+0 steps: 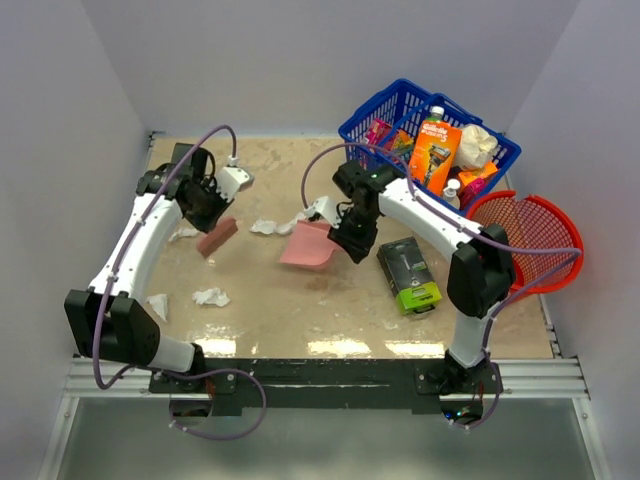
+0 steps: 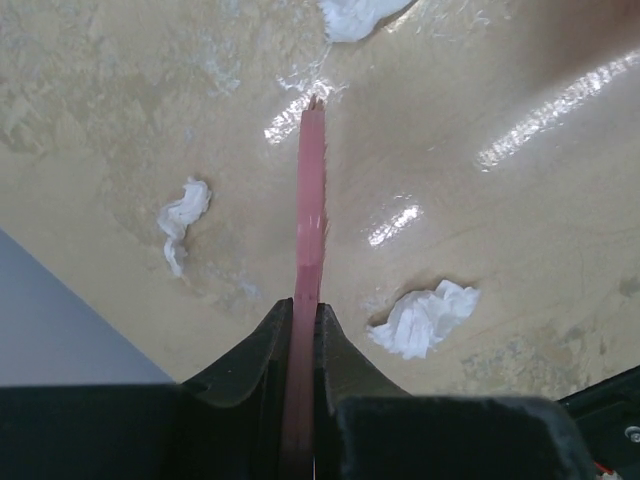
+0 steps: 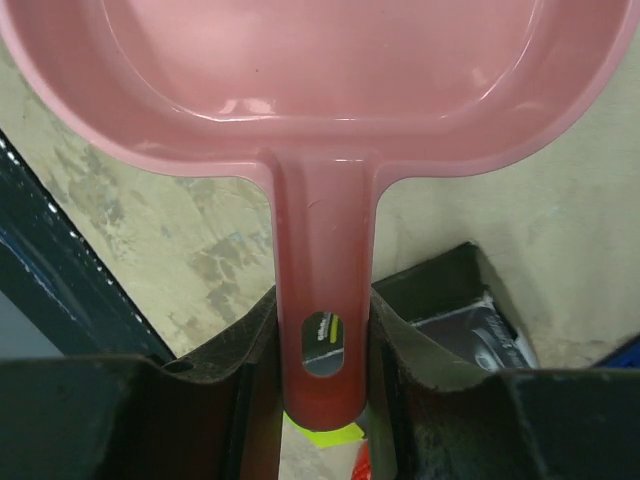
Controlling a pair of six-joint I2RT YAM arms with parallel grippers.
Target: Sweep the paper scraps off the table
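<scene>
My left gripper (image 1: 213, 207) (image 2: 305, 312) is shut on a pink hand brush, which shows edge-on in the left wrist view. My right gripper (image 1: 351, 236) (image 3: 322, 305) is shut on the handle of the pink dustpan (image 1: 307, 246) (image 3: 320, 70), which is at the middle of the table (image 1: 290, 320). White paper scraps lie between the two tools (image 1: 265, 227) and at the dustpan's far edge (image 1: 300, 217). Others lie at the left (image 1: 210, 296), (image 1: 158, 304), (image 1: 183, 233). The left wrist view shows scraps beside the brush (image 2: 428, 318), (image 2: 180, 215), (image 2: 355, 14).
A black and green razor box (image 1: 408, 272) (image 3: 480, 330) lies right of the dustpan. A blue basket (image 1: 372, 112) full of packages stands at the back right. A red mesh basket (image 1: 560, 215) hangs over the right edge. Grey walls enclose three sides.
</scene>
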